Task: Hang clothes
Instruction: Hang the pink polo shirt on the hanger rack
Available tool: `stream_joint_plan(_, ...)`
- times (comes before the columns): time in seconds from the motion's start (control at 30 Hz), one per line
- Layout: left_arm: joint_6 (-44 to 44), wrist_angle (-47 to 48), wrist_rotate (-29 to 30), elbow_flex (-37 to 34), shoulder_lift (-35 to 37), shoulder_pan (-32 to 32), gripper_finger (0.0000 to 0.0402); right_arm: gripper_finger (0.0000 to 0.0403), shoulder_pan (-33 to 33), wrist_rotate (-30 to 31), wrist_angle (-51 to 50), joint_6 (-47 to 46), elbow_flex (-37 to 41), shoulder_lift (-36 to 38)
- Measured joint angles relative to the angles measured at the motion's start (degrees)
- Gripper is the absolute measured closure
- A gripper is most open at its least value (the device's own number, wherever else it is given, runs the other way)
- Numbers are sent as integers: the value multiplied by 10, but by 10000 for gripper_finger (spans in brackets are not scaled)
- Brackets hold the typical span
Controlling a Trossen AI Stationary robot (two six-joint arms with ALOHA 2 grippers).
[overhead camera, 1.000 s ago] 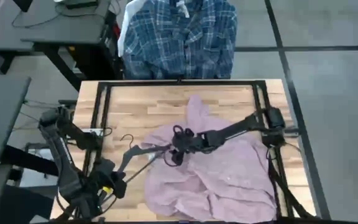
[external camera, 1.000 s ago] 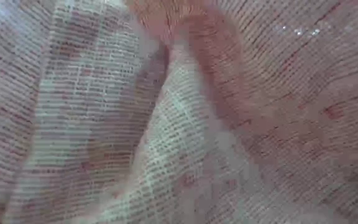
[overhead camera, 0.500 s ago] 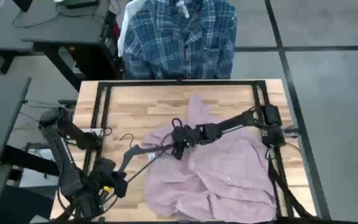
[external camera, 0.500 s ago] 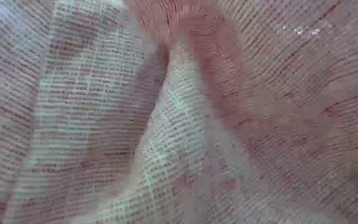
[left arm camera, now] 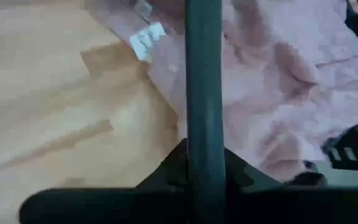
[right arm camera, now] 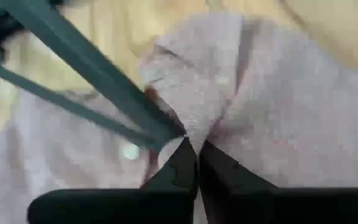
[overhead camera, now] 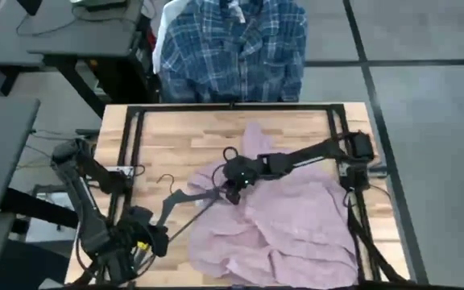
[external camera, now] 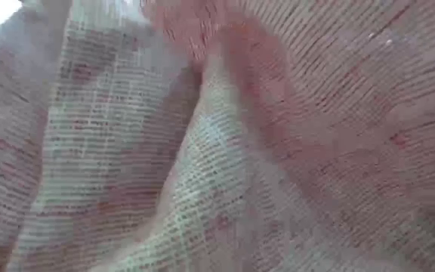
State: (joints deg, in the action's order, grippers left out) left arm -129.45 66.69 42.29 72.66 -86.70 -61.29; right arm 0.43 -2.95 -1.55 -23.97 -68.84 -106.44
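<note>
- The dusty pink shirt [overhead camera: 284,221] lies crumpled across the wooden table [overhead camera: 184,141], spreading from its middle to the near right corner.
- The right gripper [overhead camera: 234,191] pinches the shirt's left edge, fingers closed on fabric beside a dark grey hanger [overhead camera: 185,197].
- The left gripper [overhead camera: 153,238], at the near left, clamps the hanger's end.
- A plaid shirt [overhead camera: 232,48] hangs beyond the table.
</note>
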Motion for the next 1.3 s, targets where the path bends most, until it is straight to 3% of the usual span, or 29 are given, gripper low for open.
stream_joint_plan(0.43, -4, -13, 181, -8, -3, 103, 387, 403, -1, 3, -84, 35, 0, 51)
stream_joint_plan(0.87, 77, -342, 203, -131, -30, 152, 389, 403, -17, -4, -88, 73, -24, 50)
stream_joint_plan(1.07, 204, -503, 121, -155, -59, 194, 389, 403, -17, -19, -111, 81, -35, 51)
stream_joint_plan(1.3, 220, -488, 150, -155, -72, 249, 390, 403, -3, -33, -113, 91, -35, 50)
